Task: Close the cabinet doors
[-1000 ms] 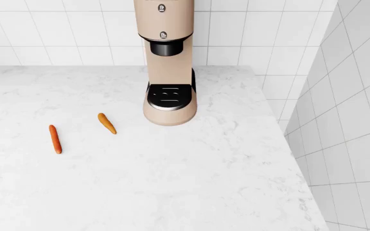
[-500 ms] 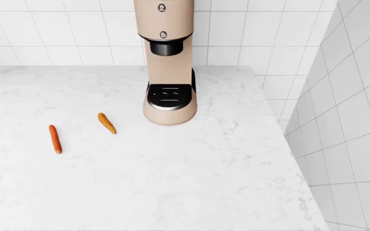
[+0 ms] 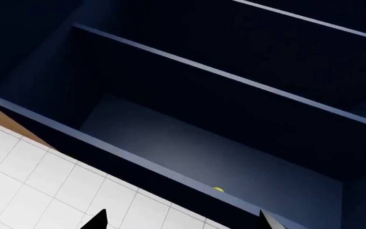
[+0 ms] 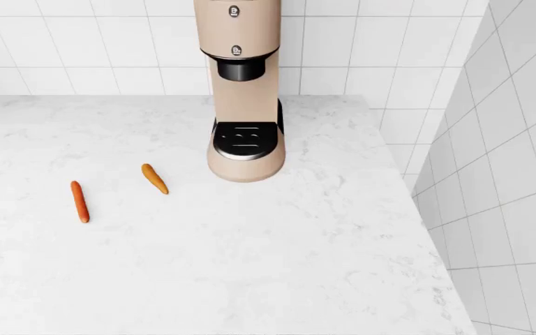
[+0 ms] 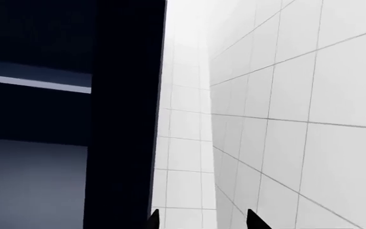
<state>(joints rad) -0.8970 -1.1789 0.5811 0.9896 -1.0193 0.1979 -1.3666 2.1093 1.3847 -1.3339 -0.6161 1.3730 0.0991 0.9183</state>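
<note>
The left wrist view looks into the open cabinet (image 3: 189,143), dark blue inside, with pale shelf edges (image 3: 234,78) running across it. My left gripper (image 3: 181,221) is open, and only its two dark fingertips (image 3: 97,220) show, wide apart, just outside the lower shelf edge. My right gripper (image 5: 203,220) is also open with nothing between its tips. It sits beside a tall dark upright cabinet panel (image 5: 126,119), with shelves to one side and white tiled wall (image 5: 285,119) to the other. I cannot tell whether that panel is a door. Neither arm shows in the head view.
A small yellow thing (image 3: 218,190) peeks over the lower shelf edge. A brown strip (image 3: 17,126) borders the cabinet above white tiles. Below, the marble counter (image 4: 278,265) carries a beige coffee machine (image 4: 243,91) and two carrots (image 4: 80,202) (image 4: 154,179). A tiled wall closes the right side.
</note>
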